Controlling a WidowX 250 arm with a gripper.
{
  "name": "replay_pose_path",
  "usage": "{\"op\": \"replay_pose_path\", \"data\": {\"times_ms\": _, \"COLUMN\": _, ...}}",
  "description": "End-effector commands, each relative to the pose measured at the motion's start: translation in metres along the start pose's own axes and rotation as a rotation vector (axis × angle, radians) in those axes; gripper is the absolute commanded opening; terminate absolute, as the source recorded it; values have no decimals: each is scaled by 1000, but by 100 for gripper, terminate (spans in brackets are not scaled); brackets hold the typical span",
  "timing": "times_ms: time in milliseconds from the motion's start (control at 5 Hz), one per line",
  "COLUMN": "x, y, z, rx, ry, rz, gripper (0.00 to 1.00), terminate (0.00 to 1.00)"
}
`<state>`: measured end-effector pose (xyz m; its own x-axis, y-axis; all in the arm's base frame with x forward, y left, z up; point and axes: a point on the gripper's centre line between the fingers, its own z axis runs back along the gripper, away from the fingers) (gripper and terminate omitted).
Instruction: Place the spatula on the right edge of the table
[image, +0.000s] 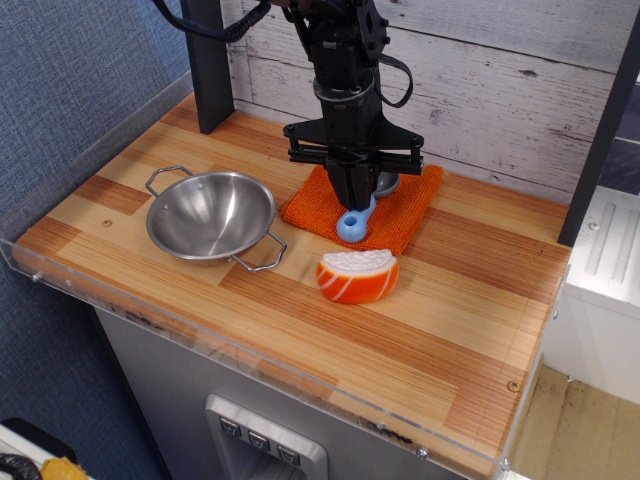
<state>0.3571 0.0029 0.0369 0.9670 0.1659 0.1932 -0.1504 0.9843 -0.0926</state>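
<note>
The spatula (352, 224) has a light-blue handle; its grey head peeks out behind the gripper. It sits over the orange cloth (400, 210) at the back middle of the striped wooden table (450, 330). My gripper (355, 198) points straight down, its black fingers closed together at the spatula's handle, just above the cloth. The handle's rounded end sticks out below the fingers toward the front.
A steel two-handled bowl (210, 215) stands at the left. An orange-and-white salmon sushi toy (357, 275) lies just in front of the cloth. A dark post (207, 60) stands at the back left. A clear acrylic border rims the table's front and right edges.
</note>
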Motion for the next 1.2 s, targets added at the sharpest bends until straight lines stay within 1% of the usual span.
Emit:
{"op": "replay_pose_path", "data": {"times_ms": 0, "x": 11, "y": 1, "z": 22, "rx": -10, "ry": -57, "rz": 0, "gripper": 100, "terminate": 0}}
{"op": "replay_pose_path", "data": {"times_ms": 400, "x": 11, "y": 3, "z": 20, "rx": -9, "ry": -55, "rz": 5, "gripper": 100, "terminate": 0}}
{"op": "replay_pose_path", "data": {"times_ms": 1000, "x": 10, "y": 4, "z": 11, "rx": 2, "ry": -40, "rz": -7, "gripper": 100, "terminate": 0}}
